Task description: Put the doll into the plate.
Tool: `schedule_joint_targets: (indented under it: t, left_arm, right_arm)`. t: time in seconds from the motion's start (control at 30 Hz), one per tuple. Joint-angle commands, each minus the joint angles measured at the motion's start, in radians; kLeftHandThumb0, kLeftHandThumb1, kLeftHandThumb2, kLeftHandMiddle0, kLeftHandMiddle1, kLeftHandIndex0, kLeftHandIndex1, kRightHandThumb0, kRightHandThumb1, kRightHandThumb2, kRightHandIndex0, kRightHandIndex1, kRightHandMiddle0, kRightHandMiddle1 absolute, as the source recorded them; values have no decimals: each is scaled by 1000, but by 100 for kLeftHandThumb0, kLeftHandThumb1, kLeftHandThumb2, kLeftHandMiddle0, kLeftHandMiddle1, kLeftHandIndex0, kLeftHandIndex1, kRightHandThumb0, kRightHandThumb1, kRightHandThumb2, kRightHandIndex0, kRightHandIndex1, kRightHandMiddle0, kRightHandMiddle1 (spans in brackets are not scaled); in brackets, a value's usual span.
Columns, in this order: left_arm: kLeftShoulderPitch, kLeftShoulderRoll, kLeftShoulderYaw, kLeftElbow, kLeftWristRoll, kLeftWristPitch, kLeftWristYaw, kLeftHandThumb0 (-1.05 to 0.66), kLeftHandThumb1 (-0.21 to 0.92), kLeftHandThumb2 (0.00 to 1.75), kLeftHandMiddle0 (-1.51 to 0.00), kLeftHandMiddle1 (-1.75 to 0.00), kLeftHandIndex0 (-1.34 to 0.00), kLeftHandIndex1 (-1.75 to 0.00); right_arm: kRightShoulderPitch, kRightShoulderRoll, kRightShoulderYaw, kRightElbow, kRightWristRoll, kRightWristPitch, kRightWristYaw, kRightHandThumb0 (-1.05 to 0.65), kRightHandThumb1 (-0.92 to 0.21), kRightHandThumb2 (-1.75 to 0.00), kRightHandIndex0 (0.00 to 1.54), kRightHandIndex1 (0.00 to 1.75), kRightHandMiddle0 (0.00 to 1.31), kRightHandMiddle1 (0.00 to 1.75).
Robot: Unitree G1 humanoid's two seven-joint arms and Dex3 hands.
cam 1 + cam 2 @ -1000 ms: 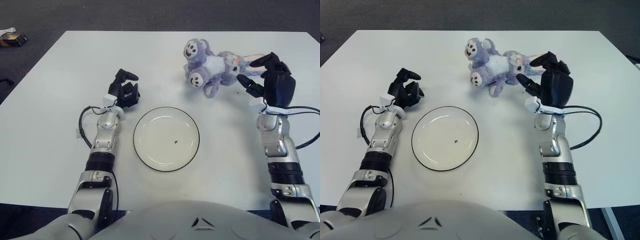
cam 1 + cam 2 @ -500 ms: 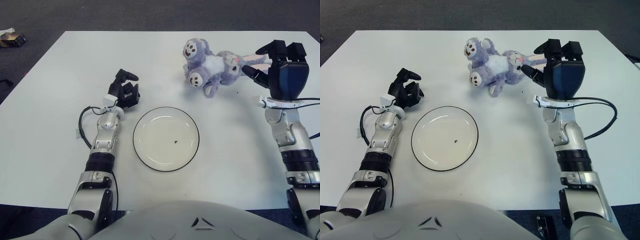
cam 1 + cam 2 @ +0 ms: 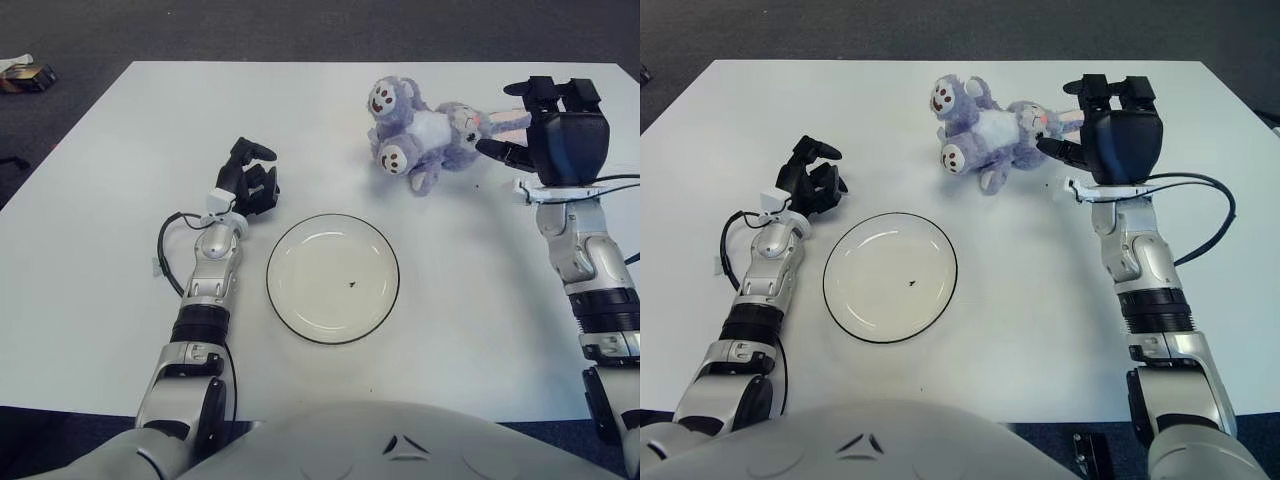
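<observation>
Here the right robot hand (image 3: 545, 125) hovers with fingers spread, holding nothing, just beside the plush bunny doll (image 3: 425, 135) near the table's (image 3: 100, 250) far edge. Soft and light, it should squash easily; the torso looks the best hold. The plate (image 3: 333, 278) sits empty near the front edge; the left robot hand (image 3: 250, 180) shows just beside its left.

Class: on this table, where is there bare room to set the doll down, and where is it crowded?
The plate is bare inside. Bare table lies left of the left hand and behind it. It is crowded far right, where the right hand is at the doll.
</observation>
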Motion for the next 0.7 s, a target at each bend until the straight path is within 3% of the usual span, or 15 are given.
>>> schedule_joint_targets:
  t: [0.0,0.23,0.67]
  left_arm:
    - [66,-28,-9,42,11,4,15,-38,65,87,-77,-175,-36,-175]
    - [63,-27,-10,43,18,9,23,-39,65,88,-76,-175,-36,-175]
    - [55,-26,-11,56,18,10,26,-39,65,88,-76,-175,-37,-175]
  right_arm:
    - [-29,-34,2,7,16,-16,26,-77,-92,-20,9,0,17,13]
    - [-58,-47,10,35,43,-36,74,-80,-92,-15,8,0,18,10]
    - [-186,-78,39,154,143,-87,250,-82,-92,-9,4,0,15,6]
